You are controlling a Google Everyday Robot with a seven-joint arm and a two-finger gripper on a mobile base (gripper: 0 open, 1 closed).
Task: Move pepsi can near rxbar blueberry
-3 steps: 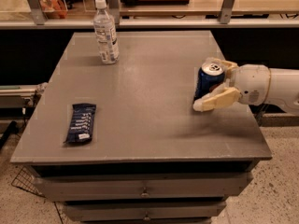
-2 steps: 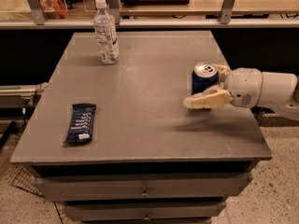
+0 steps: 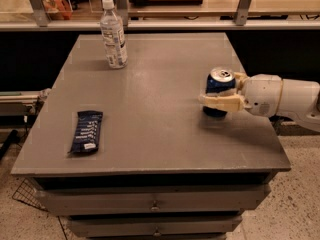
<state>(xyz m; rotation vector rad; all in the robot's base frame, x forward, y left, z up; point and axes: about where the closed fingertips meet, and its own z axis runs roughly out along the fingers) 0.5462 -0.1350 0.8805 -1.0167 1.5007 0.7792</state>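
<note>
By the table's (image 3: 160,109) right edge, the gripper (image 3: 218,91) held the pepsi can (image 3: 220,82). It probably needed carrying left to the rxbar blueberry (image 3: 87,131).

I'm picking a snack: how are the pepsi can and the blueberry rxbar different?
The pepsi can stands upright at the right of the table; the rxbar blueberry lies flat near the front left. The can is round and held in the gripper; the rxbar is a flat rectangle, untouched. Both are blue.
</note>
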